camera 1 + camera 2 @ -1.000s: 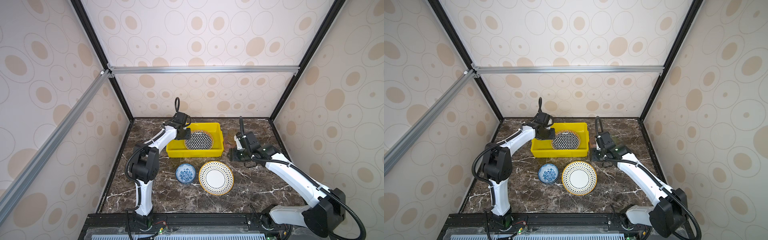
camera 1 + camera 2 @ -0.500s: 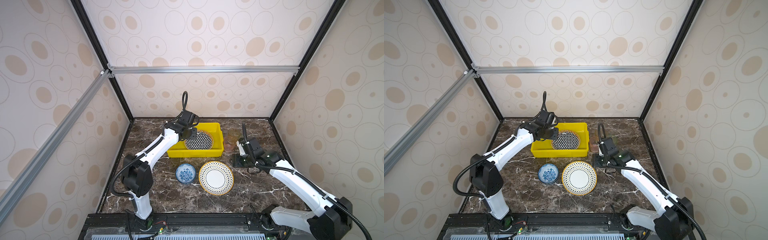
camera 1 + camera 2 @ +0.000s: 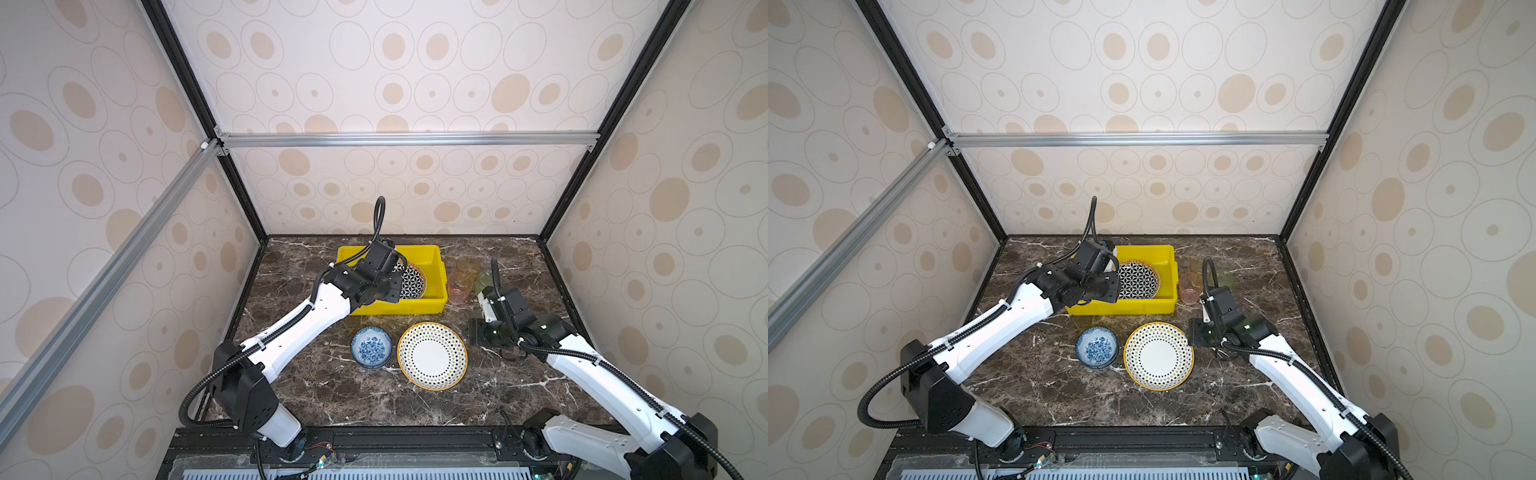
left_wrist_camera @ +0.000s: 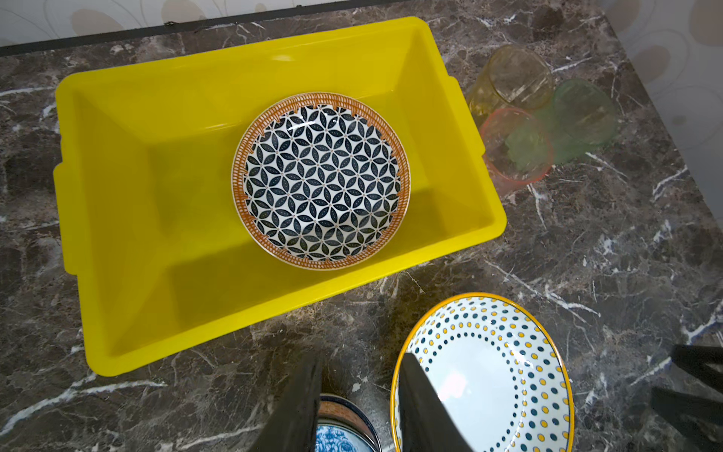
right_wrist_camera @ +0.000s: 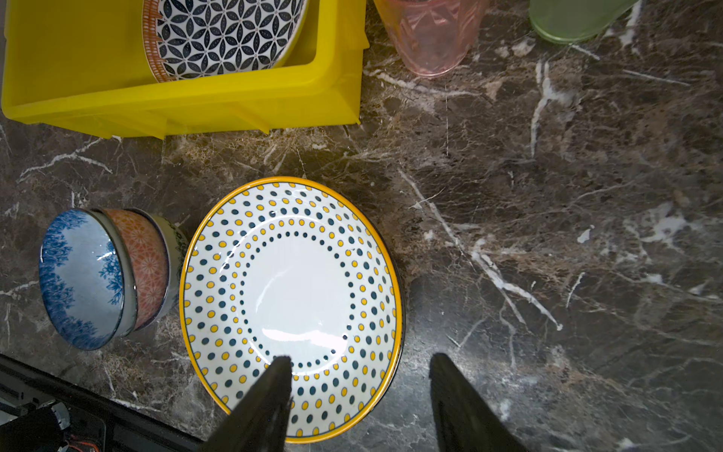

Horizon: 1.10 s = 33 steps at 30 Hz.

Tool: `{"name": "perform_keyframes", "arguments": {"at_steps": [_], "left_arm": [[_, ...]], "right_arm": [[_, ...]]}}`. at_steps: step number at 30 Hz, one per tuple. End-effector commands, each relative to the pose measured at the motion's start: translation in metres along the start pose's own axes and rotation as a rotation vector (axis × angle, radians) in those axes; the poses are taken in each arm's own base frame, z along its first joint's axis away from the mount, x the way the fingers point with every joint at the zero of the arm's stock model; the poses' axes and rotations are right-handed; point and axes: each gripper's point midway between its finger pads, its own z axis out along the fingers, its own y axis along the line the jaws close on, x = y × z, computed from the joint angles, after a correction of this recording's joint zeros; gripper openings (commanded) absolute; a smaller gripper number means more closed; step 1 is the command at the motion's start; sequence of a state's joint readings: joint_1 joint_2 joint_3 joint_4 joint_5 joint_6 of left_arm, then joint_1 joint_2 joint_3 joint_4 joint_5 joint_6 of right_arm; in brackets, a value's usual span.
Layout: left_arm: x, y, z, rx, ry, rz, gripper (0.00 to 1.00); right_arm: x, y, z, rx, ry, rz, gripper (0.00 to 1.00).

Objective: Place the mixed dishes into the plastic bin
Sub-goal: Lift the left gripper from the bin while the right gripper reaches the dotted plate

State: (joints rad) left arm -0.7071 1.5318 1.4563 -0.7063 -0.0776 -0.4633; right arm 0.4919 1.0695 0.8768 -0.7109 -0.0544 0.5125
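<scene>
Both top views: geometric plate (image 3: 415,282) inside the yellow bin (image 3: 419,254), dotted plate (image 3: 432,356) on open table (image 3: 332,399) before its front wall. Left wrist: left gripper (image 4: 360,362) narrowly parted, empty (over bare table). Right wrist: right gripper (image 5: 360,359) wide, straddling the dotted plate's rim

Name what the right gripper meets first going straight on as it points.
Likely the dotted plate: the right gripper has its open fingers astride the plate's rim, though its height above is unclear.
</scene>
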Motion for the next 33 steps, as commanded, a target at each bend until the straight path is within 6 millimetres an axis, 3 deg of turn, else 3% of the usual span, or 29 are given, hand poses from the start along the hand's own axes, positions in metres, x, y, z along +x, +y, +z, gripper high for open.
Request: {"name": "perform_keyframes", "arguments": {"at_steps": [1, 14, 26, 33], "left_arm": [[0.010, -0.006, -0.012, 0.001, 0.011, -0.003, 0.34], [0.056, -0.040, 0.004, 0.053, 0.099, 0.071, 0.32], [0.084, -0.055, 0.012, 0.092, 0.164, 0.099, 0.29], [0.091, -0.064, 0.017, 0.110, 0.185, 0.113, 0.29]], "right_arm": [[0.009, -0.001, 0.000, -0.006, 0.018, 0.012, 0.59], [0.034, -0.011, 0.016, 0.013, 0.100, 0.039, 0.54], [0.044, -0.011, 0.032, 0.007, 0.152, 0.070, 0.48], [0.047, -0.012, 0.042, 0.012, 0.168, 0.070, 0.44]]}}
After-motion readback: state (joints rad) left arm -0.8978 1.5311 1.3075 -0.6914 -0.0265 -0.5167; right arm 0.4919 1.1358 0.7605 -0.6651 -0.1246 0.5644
